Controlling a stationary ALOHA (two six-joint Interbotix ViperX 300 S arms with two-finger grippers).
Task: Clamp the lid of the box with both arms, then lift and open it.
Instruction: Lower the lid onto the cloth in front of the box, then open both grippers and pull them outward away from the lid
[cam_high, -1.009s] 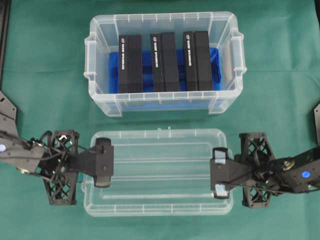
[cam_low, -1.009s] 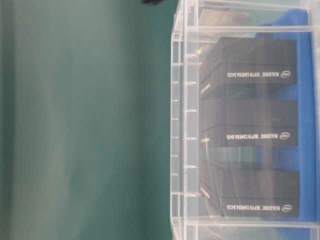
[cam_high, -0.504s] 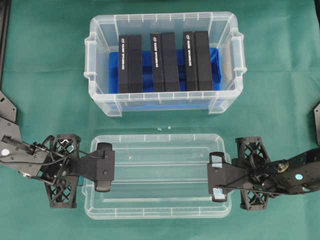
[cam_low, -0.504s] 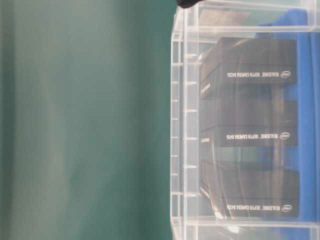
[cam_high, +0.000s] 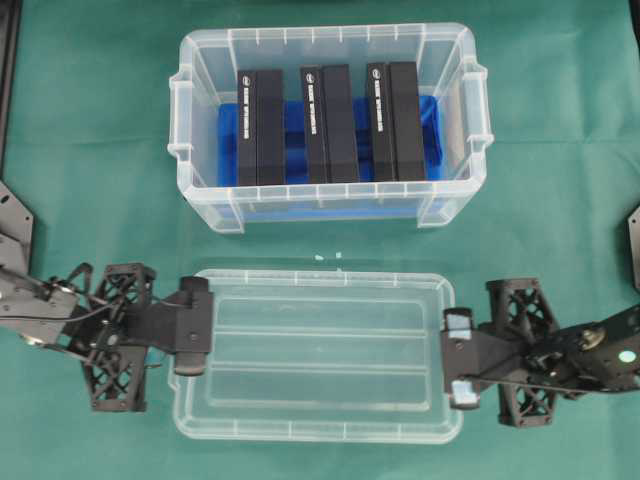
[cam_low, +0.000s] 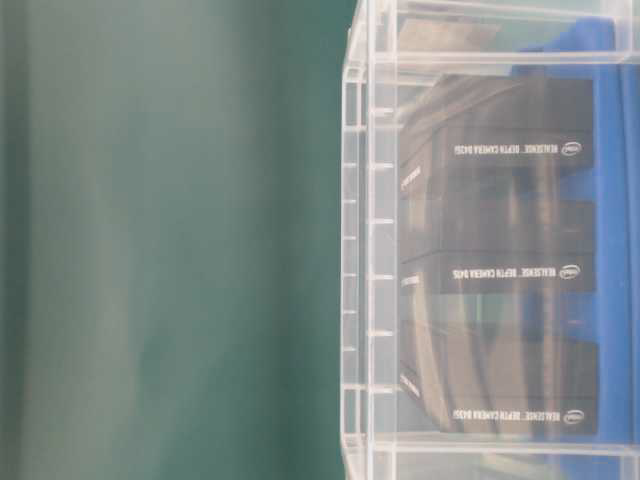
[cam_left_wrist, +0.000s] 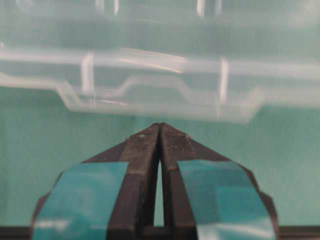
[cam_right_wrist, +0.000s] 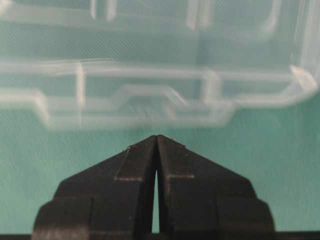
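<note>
The clear lid (cam_high: 315, 355) lies flat on the green cloth in front of the box (cam_high: 200, 190), a deep clear tub holding three black slabs (cam_high: 325, 125) on blue lining. At the lid's left end, my left gripper (cam_high: 205, 338) is shut with nothing in it. My right gripper (cam_high: 448, 358) is shut and empty at the lid's right end. In the left wrist view the teal-taped gripper (cam_left_wrist: 160, 125) has its tips together just short of the lid's rim (cam_left_wrist: 160, 95). In the right wrist view the gripper (cam_right_wrist: 157, 136) is likewise shut, short of the lid's edge (cam_right_wrist: 150, 100).
Green cloth (cam_high: 90, 150) covers the table around the box and lid. The table-level view shows the box's side wall (cam_low: 360, 250) close up, with the slabs (cam_low: 500, 270) behind it. Dark arm-base parts stand at the left edge (cam_high: 12, 215) and the right edge (cam_high: 633, 240).
Both grippers have drawn outward off the lid's ends, left going left and right going right. The lid has shifted slightly toward the front edge.
</note>
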